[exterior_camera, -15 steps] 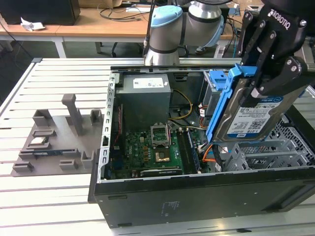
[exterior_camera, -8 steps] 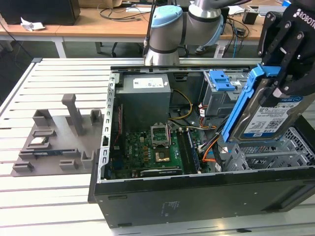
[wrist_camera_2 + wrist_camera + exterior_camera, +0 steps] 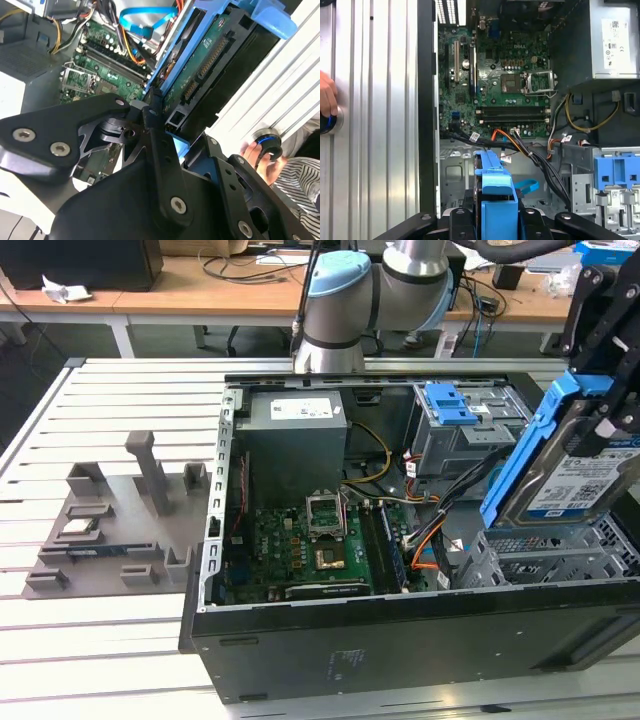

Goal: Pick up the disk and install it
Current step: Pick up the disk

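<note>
The disk (image 3: pixel 572 478), a silver-grey drive with a white-and-blue label in a blue caddy, hangs tilted on edge at the exterior view's right, above the open computer case (image 3: pixel 400 635). My black gripper (image 3: pixel 600 425) is shut on it from above. The disk's lower end sits just over a grey perforated metal bay (image 3: pixel 545 552) at the case's near right corner; whether they touch I cannot tell. In the second wrist view the disk's green circuit side (image 3: pixel 210 55) runs out from between my fingers (image 3: pixel 156 131). The blue caddy (image 3: pixel 495 192) rises from my gripper (image 3: pixel 495 222) in the first wrist view.
Inside the case lie the motherboard (image 3: pixel 310 550), a grey power supply (image 3: pixel 295 430), a blue-latched drive cage (image 3: pixel 455 405) and loose cables (image 3: pixel 430 530). A grey fixture (image 3: pixel 120 530) stands on the slatted table at the exterior view's left. A person's hand (image 3: pixel 257 155) rests on a round button.
</note>
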{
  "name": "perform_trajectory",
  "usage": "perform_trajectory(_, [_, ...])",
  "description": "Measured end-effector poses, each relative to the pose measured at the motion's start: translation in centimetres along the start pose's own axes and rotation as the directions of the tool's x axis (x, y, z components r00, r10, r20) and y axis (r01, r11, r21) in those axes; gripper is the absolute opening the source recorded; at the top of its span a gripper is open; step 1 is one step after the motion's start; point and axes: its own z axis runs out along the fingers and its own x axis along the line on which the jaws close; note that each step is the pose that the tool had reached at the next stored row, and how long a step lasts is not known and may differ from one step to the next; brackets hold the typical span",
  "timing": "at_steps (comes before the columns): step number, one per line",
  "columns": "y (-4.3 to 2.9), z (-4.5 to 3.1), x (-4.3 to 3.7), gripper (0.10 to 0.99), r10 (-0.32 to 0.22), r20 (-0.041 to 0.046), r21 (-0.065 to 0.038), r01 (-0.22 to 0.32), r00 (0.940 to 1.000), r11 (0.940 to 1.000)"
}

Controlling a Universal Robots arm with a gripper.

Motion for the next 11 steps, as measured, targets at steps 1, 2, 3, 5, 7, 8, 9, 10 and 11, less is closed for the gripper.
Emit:
perform_trajectory(1, [-0.56,-0.03,-0.01,0.369,0.000,0.0000,0.000,0.000,1.0000,1.0000])
perform_trajectory(2, [-0.88,-0.04,-0.01,0.369,0.000,0.0000,-0.001,0.000,1.0000,1.0000])
perform_trajectory(3, [-1.19,-0.05,-0.01,0.369,0.000,0.0000,-0.001,0.000,1.0000,1.0000])
perform_trajectory(5, [-2.32,-0.10,-0.01,0.369,0.000,0.0000,-0.002,0.000,1.0000,1.0000])
perform_trajectory(7, [-3.00,-0.13,-0.02,0.369,0.000,0.0000,-0.002,0.000,1.0000,1.0000])
perform_trajectory(8, [-3.36,-0.14,-0.02,0.369,0.000,0.0000,-0.002,0.000,1.0000,1.0000])
perform_trajectory(9, [-3.68,-0.15,-0.02,0.369,0.000,0.0001,-0.002,0.000,1.0000,1.0000])
perform_trajectory(10, [-4.20,-0.18,-0.03,0.369,0.000,0.0000,-0.003,0.000,1.0000,1.0000])
perform_trajectory(11, [-4.51,-0.19,-0.03,0.369,0.000,0.0000,-0.003,0.000,1.0000,1.0000])
